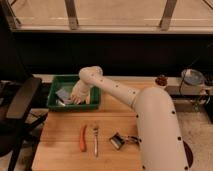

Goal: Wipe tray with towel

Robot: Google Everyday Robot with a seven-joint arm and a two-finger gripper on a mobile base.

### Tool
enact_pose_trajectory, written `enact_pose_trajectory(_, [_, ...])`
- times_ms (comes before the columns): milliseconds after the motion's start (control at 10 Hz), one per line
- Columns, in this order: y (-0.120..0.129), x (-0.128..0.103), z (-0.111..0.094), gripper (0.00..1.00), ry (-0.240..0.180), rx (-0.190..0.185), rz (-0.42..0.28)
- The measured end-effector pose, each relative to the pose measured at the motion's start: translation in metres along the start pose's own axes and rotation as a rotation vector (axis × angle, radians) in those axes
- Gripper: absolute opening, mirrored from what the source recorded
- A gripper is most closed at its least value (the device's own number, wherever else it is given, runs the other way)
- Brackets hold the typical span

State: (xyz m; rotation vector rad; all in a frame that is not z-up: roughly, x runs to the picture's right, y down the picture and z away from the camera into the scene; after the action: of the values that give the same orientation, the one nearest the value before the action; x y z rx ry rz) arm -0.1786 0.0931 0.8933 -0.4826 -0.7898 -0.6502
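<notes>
The green tray (56, 84) sits at the back left of the wooden table. The pale blue-grey towel (63, 95) lies inside it, toward the left. My white arm reaches from the right front over the table into the tray. My gripper (76, 98) is down inside the tray, right next to the towel's right edge and touching or pressing on it.
On the table in front of the tray lie an orange carrot-like piece (82, 138), a fork (95, 139) and a small black clip (117, 141). A black chair (20, 102) stands at the left. A metal bowl (192, 77) and a dark red object (161, 80) sit on the right ledge.
</notes>
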Motion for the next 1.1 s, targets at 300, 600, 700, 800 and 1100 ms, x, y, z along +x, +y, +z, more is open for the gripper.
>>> enact_pose_trajectory(300, [0.035, 0.022, -0.022, 0.0, 0.035, -0.033, 0.055])
enact_pose_trajectory(600, [0.018, 0.058, -0.03, 0.0, 0.072, -0.036, 0.054])
enact_pose_trajectory(700, [0.004, 0.069, -0.028, 0.0, 0.075, -0.031, 0.044])
enact_pose_trajectory(800, [-0.01, 0.074, -0.024, 0.0, 0.073, -0.021, 0.03])
enact_pose_trajectory(1100, [-0.028, 0.064, -0.014, 0.0, 0.048, -0.009, -0.001])
